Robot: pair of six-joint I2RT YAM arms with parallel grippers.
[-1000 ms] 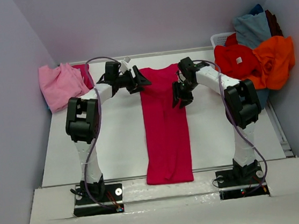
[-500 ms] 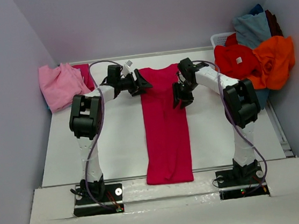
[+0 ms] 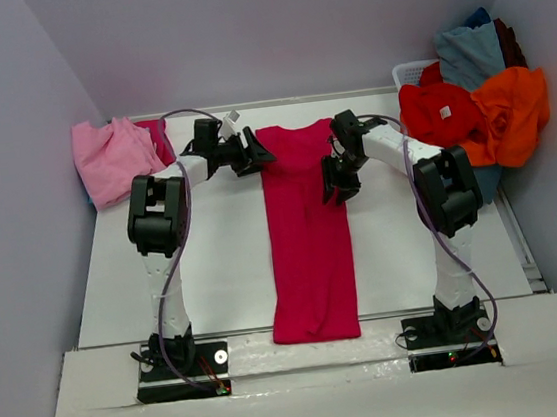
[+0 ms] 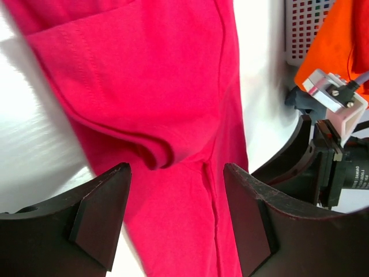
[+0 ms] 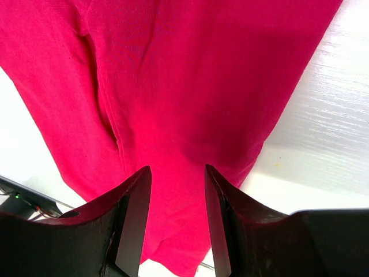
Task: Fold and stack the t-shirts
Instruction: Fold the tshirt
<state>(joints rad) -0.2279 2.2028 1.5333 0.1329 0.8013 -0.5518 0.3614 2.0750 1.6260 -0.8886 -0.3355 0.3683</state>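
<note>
From above: crimson t-shirt point(image 3: 307, 235) spread flat on the white table point(image 3: 216, 276) as a long narrow strip, sides already folded in, collar far, hem near. Just beside its far corner on the left arm's side, left gripper point(image 3: 255, 154); over its opposite edge, slightly nearer, right gripper point(image 3: 337, 184). Well apart on the left arm's side of that strip, a crumpled light pink t-shirt point(image 3: 110, 159); well apart on the other side, red t-shirt point(image 3: 439, 112), orange t-shirt point(image 3: 511, 111) and grey-blue t-shirt point(image 3: 467, 51) heaped over a white basket point(image 3: 410, 73).

From the left wrist: left gripper point(image 4: 176, 173) spread wide, gripping nothing, poised above a rounded, rolled sleeve fold point(image 4: 155, 154) (stitched seams plain to see).

From the right wrist: right gripper point(image 5: 176, 173) parted moderately, empty, hanging over the strip's edge; fine matte knit, faint creases.

Probably light and limp, apt to sag and bunch, neither slippery nor fragile. Best pinched through all layers at both far shoulder corners, then carried toward the hem.
</note>
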